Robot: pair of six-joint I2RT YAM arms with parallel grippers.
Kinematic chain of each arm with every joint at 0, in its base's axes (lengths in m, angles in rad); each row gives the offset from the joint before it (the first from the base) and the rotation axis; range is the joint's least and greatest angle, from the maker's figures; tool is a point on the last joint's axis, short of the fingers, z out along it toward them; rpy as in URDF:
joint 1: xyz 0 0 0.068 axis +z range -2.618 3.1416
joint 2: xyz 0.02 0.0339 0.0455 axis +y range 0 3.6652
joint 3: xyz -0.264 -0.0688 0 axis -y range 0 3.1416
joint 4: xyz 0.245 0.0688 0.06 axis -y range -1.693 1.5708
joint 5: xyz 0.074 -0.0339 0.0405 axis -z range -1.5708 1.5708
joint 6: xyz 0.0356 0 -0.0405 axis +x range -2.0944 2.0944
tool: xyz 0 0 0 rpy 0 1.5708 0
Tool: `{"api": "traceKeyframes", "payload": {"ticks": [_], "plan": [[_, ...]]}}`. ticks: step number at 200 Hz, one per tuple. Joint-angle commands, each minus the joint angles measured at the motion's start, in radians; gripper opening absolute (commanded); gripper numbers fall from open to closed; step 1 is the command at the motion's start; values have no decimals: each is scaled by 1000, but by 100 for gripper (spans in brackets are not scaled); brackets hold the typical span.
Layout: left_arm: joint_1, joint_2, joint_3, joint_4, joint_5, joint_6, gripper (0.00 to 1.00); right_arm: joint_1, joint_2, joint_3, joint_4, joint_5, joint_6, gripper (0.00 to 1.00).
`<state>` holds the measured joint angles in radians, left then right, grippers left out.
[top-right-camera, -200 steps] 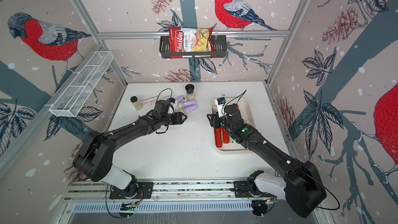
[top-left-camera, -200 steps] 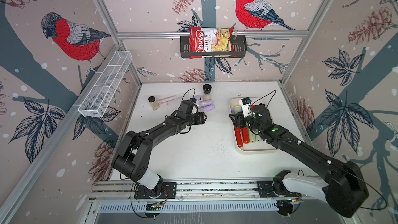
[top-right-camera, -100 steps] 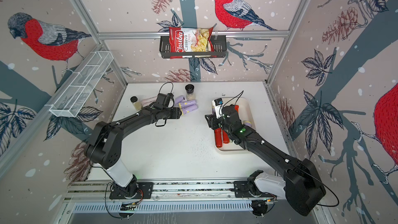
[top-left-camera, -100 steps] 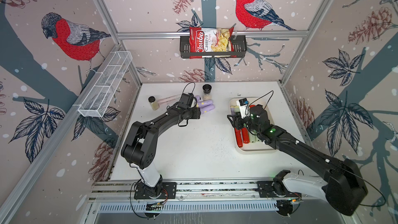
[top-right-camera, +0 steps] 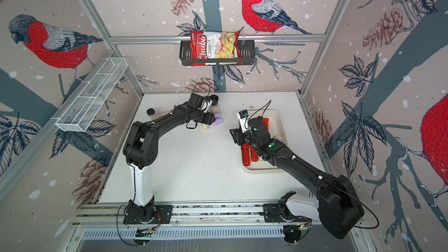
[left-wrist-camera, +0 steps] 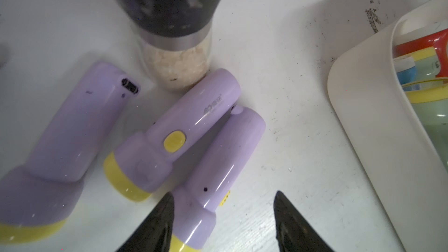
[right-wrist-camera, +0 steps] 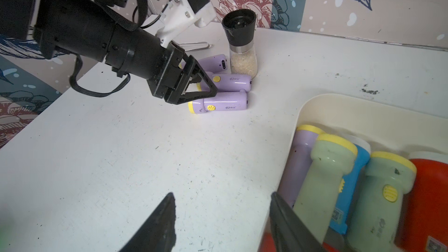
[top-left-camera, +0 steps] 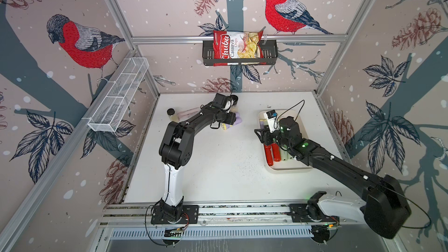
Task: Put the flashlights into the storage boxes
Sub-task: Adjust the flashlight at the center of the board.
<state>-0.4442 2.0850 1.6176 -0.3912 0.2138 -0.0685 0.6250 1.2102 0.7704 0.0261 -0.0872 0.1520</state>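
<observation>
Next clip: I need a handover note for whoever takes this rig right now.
Left gripper: open, empty, low over the nearest of three lilac flashlights lying on the table beside the grinder.
Right gripper: open, empty, at the edge of the tray.
Done: several flashlights, lilac, green, blue and red, lie in the tray.
Left: move the three lilac ones in.

Grinder beside lilac flashlights (very close), table clear toward tray
</observation>
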Motion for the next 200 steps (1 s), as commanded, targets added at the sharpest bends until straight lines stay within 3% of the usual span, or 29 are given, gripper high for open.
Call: {"api": "traceKeyframes", "payload": {"ticks": [1, 88, 145, 200], "plan": [[-6, 45, 64, -89, 35, 84, 65, -2, -8, 2, -4, 9, -22, 62], [-48, 190, 239, -250, 18, 196, 63, -13, -18, -4, -15, 9, -29, 61], [-78, 183, 219, -286, 7, 262, 63, -18, -29, -7, -21, 11, -28, 61], [-133, 125, 110, -301, 10, 322, 61, -18, -48, -10, -28, 23, -26, 61]]}}
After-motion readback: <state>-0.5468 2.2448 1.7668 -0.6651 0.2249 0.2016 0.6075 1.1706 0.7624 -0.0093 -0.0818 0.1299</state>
